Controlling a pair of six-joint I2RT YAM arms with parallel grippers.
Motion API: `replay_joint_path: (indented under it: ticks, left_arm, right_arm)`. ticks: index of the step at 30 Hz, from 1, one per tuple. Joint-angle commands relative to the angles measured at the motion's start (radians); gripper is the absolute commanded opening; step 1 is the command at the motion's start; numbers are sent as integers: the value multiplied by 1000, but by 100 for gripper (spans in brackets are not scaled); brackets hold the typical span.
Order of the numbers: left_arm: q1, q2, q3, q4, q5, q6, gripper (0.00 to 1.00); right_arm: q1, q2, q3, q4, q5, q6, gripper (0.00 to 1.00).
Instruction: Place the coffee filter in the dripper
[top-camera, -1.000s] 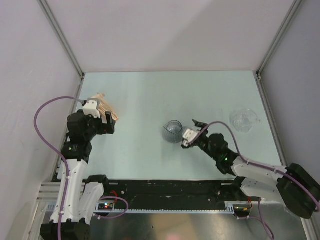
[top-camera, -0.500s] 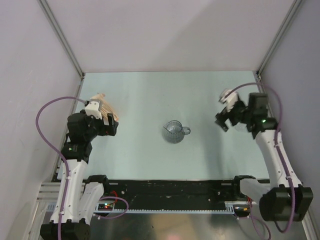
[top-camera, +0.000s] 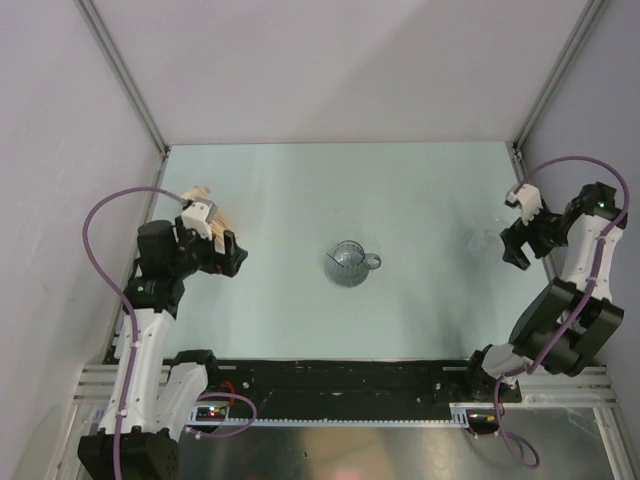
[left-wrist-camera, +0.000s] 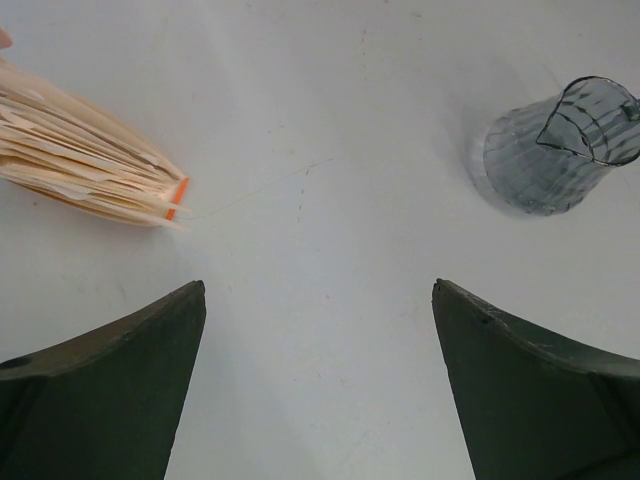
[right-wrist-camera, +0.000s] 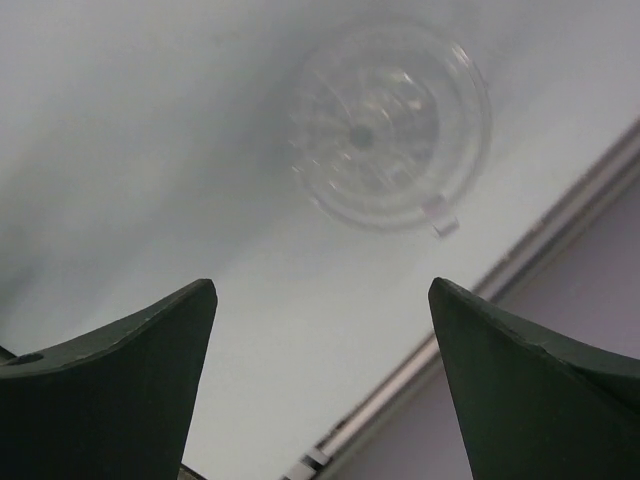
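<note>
A glass jug stands at the middle of the worktop (top-camera: 300, 190), well apart from both arms. We see a small translucent grey jug with fine vertical ribs, a thin dark flared rim and a loop handle (top-camera: 372, 262) pointing toward the right side. In the left wrist view it sits at the upper right, and the pale surface shows through its wall. Out to the left, a tan stack (top-camera: 212, 212) of flat paper pieces lies fanned near the worktop's left edge, with a small orange tab (left-wrist-camera: 179, 196) at the end nearest the camera. The left gripper (left-wrist-camera: 318, 290) hovers just beside this stack, on the jug's side. Its jaws are spread wide with only bare worktop between them. Far to the right the dripper, a clear glass vessel (right-wrist-camera: 390, 125), rests close to the right edge. It looks round and ribbed from above, with a dark spot at its centre and a small tab on its rim, though the right wrist view of it is blurred. The right gripper (right-wrist-camera: 322, 287) hangs above and beside it, its jaws also wide apart and holding nothing. Against a second ago, the right gripper is no longer just beside the jug's handle. It now sits at the far right edge with its arm folded up steeply, farther out than half a second ago. The jug and the stack keep their places, and the left gripper sits slightly farther toward the centre.
</note>
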Motion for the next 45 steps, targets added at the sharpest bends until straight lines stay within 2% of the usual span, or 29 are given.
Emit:
replay_joint_path:
  ticks: [1, 11, 24, 26, 30, 41, 45]
  left_arm:
    - [5, 44, 94, -29, 61, 53, 98]
    - [4, 115, 143, -39, 97, 55, 98]
    - [4, 93, 134, -51, 69, 81, 98]
    - [3, 90, 135, -53, 66, 83, 98]
    - [3, 86, 139, -56, 57, 87, 98]
    - [4, 91, 149, -57, 47, 84, 98]
    - [4, 84, 141, -58, 44, 81, 98]
  right_arm:
    - [-77, 99, 70, -17, 67, -218, 93]
    - [-80, 299, 104, 145, 126, -268, 92]
    - [2, 378, 106, 269, 133, -241, 92]
    - [16, 397, 114, 264, 128, -240, 88]
    - [38, 417, 126, 227, 116, -252, 75]
    - [31, 393, 128, 125, -10, -308, 57]
    - [36, 396, 128, 125, -21, -311, 44]
